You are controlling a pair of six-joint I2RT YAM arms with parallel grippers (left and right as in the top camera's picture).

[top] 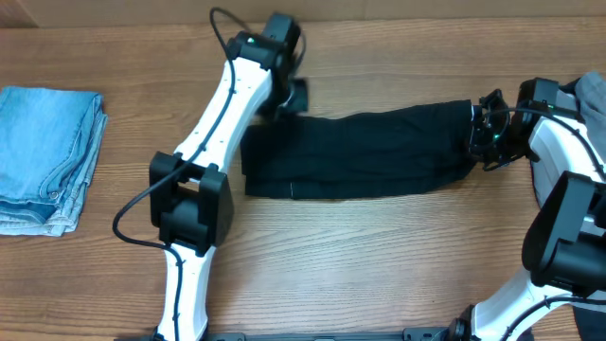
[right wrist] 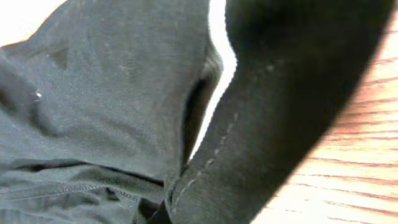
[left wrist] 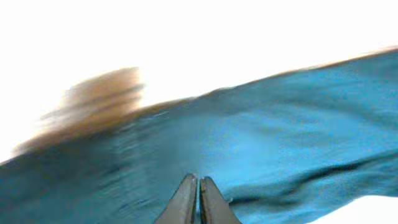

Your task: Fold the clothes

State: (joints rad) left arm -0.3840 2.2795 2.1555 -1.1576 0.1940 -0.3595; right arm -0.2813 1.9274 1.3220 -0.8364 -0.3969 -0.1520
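A black garment (top: 360, 152) lies in a long folded strip across the middle of the table. My left gripper (top: 292, 95) sits at the strip's far left corner. In the blurred left wrist view its fingers (left wrist: 199, 182) are pressed together over cloth that looks teal (left wrist: 280, 143), and nothing shows between them. My right gripper (top: 481, 133) is at the strip's right end. In the right wrist view the black cloth (right wrist: 124, 93) fills the frame and drapes over the jaws (right wrist: 165, 214), which are mostly hidden and appear shut on a fold.
A folded stack of light blue jeans (top: 47, 156) lies at the left edge of the table. A grey cloth (top: 593, 95) shows at the right edge behind the right arm. Bare wood (top: 379, 256) lies in front of the garment.
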